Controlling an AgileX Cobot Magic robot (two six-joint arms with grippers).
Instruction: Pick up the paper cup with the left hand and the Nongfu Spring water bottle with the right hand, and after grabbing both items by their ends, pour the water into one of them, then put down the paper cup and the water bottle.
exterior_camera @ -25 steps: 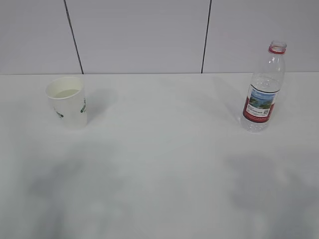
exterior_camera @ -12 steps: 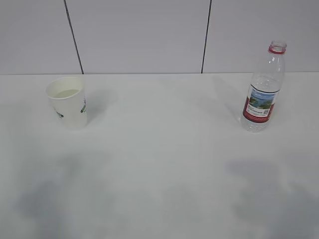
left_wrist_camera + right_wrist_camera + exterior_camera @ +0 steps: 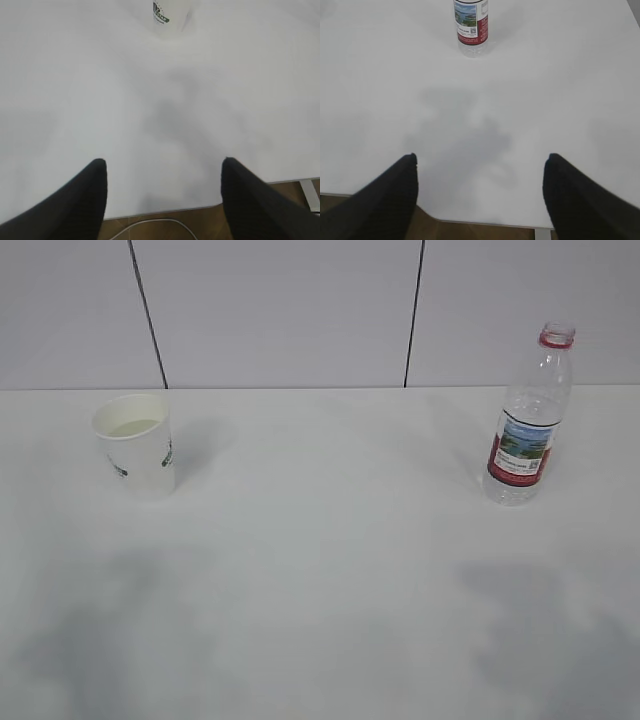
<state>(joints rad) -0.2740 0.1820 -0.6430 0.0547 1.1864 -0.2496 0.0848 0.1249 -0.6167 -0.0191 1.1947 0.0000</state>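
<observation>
- The paper cup [image 3: 135,443] stands upright at the left of the exterior frame, on the white worktop [image 3: 320,540]; pale liquid shows inside it.
- The Nongfu Spring water bottle [image 3: 527,420] stands upright at the right of the frame, uncapped, well apart from the cup.
- The left gripper [image 3: 164,167] sits at the bottom of its wrist frame, jaws spread wide and holding nothing; the cup base appears at the top edge.
- The right gripper [image 3: 480,162] sits at the bottom of its wrist frame, jaws spread wide and holding nothing; the bottle stands at top centre.
- Soft grey shadows lie on the worktop near the lower frame corners.
</observation>
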